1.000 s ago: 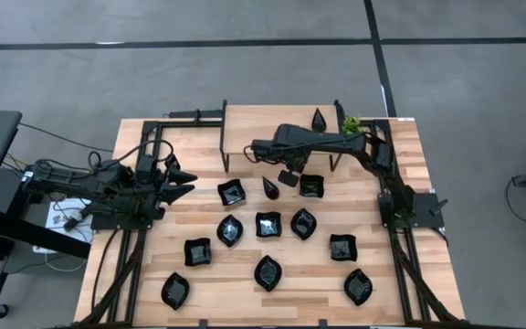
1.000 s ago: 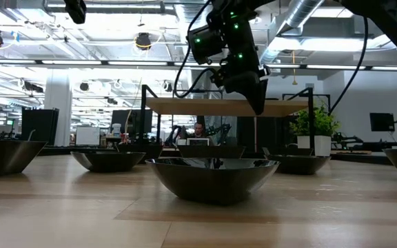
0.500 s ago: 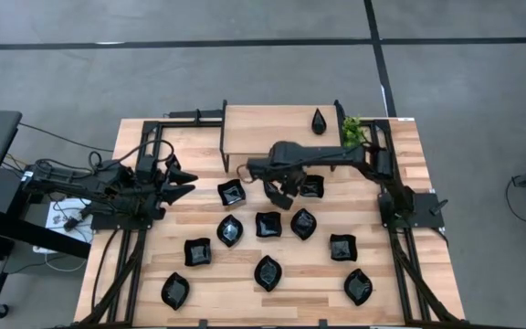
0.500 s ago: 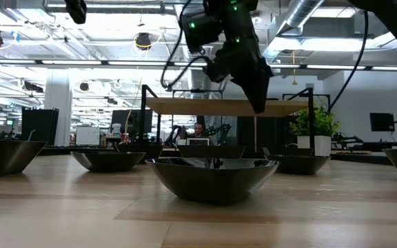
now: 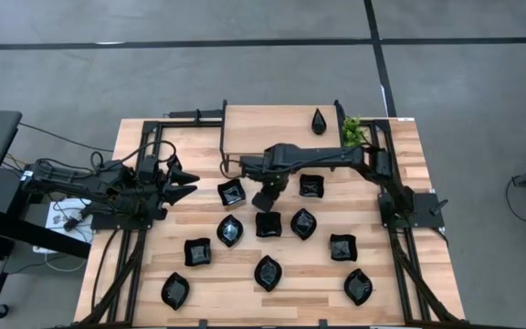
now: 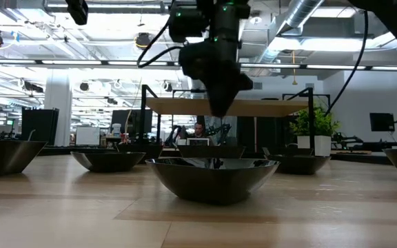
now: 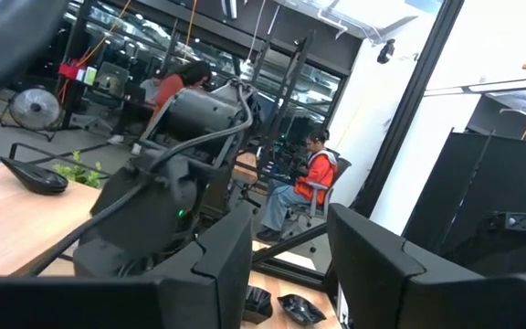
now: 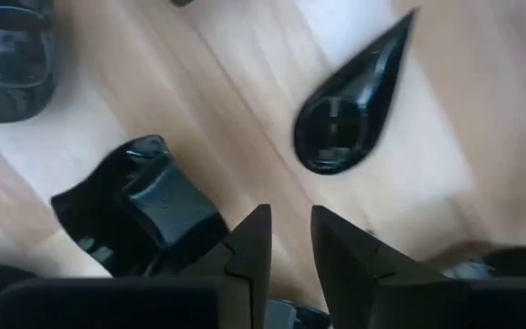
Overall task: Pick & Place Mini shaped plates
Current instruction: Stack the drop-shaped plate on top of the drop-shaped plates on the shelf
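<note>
1. A teardrop plate (image 8: 352, 102) lies flat on the counter (image 5: 400, 283) just ahead of the right end effector (image 8: 290, 239), untouched.
2. That end effector hangs above the plates, fingers slightly parted, gripping nothing; a square plate (image 8: 140, 206) sits beside it.
3. The left end effector (image 7: 286, 260), parted and empty, waits well off.

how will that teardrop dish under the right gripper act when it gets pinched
The teardrop dish looks glossy, so probably slippery between the right gripper's narrow fingers. It looks rigid and shallow, likely light. Its pointed tail may let it pivot if gripped off-centre.
</note>
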Action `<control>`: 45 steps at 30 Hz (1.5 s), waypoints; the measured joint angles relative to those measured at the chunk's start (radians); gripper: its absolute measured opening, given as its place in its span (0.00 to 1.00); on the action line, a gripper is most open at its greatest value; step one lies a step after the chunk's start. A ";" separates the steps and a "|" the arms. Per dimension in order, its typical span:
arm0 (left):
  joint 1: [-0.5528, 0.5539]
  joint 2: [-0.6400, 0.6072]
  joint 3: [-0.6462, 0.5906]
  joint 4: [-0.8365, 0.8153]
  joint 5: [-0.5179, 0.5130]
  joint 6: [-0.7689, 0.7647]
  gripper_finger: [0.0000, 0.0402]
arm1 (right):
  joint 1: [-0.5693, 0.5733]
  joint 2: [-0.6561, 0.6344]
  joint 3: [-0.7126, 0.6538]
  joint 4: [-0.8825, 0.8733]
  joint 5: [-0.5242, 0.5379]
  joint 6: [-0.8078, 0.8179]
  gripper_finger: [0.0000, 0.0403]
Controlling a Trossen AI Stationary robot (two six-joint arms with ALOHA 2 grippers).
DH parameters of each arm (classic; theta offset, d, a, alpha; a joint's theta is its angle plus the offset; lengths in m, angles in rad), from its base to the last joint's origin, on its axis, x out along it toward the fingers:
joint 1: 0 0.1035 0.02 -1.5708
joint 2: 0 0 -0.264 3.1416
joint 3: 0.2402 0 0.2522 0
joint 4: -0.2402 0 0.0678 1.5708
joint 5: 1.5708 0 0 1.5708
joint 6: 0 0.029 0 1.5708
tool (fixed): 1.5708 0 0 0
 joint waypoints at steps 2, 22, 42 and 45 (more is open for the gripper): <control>0.000 0.000 0.000 0.003 0.000 0.000 0.36 | 0.000 0.000 -0.035 0.043 -0.015 0.001 0.19; 0.001 0.000 0.000 0.015 0.000 0.000 0.36 | -0.013 0.002 -0.215 0.187 0.094 0.009 0.19; 0.001 0.042 0.000 0.044 0.000 0.000 0.36 | -0.078 0.002 -0.237 0.252 0.096 -0.042 0.19; 0.001 0.043 0.000 0.048 0.000 0.000 0.36 | -0.081 0.002 -0.237 0.255 0.098 -0.045 0.19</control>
